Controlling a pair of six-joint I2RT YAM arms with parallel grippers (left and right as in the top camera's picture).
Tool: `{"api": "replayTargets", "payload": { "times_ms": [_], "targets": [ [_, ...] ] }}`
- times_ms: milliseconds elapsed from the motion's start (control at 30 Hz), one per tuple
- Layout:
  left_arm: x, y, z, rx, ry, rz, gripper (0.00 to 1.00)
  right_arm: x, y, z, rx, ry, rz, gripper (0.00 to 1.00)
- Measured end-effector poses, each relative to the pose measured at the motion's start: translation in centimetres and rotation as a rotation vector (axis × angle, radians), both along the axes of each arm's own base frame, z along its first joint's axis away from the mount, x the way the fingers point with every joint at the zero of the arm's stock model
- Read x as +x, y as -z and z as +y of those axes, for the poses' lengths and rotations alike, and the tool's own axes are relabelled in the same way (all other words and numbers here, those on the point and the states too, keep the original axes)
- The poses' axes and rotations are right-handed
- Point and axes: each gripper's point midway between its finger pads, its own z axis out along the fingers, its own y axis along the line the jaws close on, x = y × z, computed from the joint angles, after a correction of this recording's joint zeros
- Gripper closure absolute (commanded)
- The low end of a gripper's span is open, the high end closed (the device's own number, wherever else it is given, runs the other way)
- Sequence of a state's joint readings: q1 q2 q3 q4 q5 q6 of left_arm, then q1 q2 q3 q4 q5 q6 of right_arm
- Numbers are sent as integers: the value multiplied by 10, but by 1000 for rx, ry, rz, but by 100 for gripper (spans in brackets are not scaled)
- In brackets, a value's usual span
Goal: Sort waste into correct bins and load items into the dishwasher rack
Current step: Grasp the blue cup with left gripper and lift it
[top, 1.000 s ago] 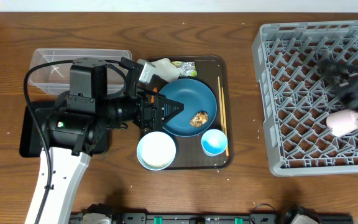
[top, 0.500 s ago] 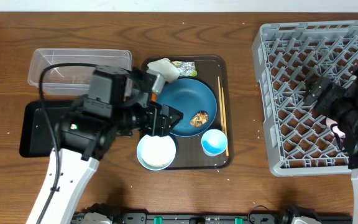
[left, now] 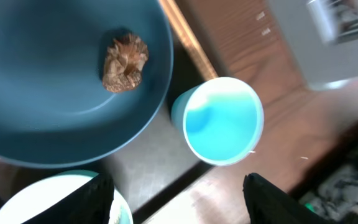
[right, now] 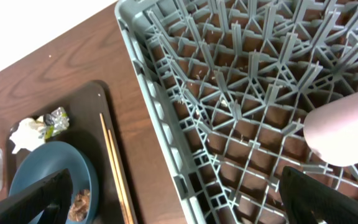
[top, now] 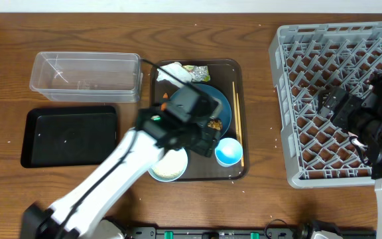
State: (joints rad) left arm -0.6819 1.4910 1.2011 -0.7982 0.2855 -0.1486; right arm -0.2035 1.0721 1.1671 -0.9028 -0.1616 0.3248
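- Your left gripper (left: 178,182) hangs low over the brown serving tray (top: 203,169). Its fingers are spread, with only tray floor between them.
- Just ahead of those fingers the light-blue cup (left: 221,121) stands upright, close beside the rim of the dark-blue plate (left: 48,81).
- The brown food lump (left: 124,62) sits on the plate, towards the cup side.
- In the overhead view the white bowl (top: 170,168) is at the tray's lower left, partly under your left arm.
- The chopsticks (top: 237,123) lie along the tray's right side, just beside the plate and the cup.
- At the tray's far edge the crumpled napkin (top: 171,71) and the printed wrapper (top: 196,70) lie against each other.
- The clear tub (top: 85,76) and the black tray (top: 71,136) sit on the table to the left of the serving tray.
- Your right gripper (right: 176,174) is over the dishwasher rack (right: 229,81), with its jaws wide apart and gripping nothing.
- The pink cup (right: 347,134) lies on its side in the rack, near one finger of that gripper. You cannot tell from here whether they touch.
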Motion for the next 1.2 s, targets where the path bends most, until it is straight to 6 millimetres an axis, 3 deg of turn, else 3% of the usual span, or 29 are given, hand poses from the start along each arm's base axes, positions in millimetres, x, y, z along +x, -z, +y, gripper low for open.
{"api": "replayTargets", "payload": {
  "times_ms": [200, 300, 533, 633, 1000, 1067, 1200],
  "targets": [
    [3, 50, -11, 130, -46, 54, 34, -4, 4, 1, 7, -2, 25, 1],
    [9, 67, -15, 151, -72, 63, 39, -5, 4, 1, 7, -2, 26, 1],
    [10, 86, -21, 168, -89, 90, 72, -5, 5, 1, 8, -2, 27, 1],
    [12, 86, -24, 156, -93, 83, 92, -5, 5, 1, 8, -2, 27, 1],
    [10, 76, -27, 116, -81, 89, 94, -5, 5, 2, 8, -2, 31, 1],
    [11, 60, -27, 71, -85, 78, 94, -6, 5, 2, 9, -2, 32, 1],
    [26, 2, -14, -69, -139, -12, 94, -5, 4, 9, 24, -51, 21, 3]
  ]
}}
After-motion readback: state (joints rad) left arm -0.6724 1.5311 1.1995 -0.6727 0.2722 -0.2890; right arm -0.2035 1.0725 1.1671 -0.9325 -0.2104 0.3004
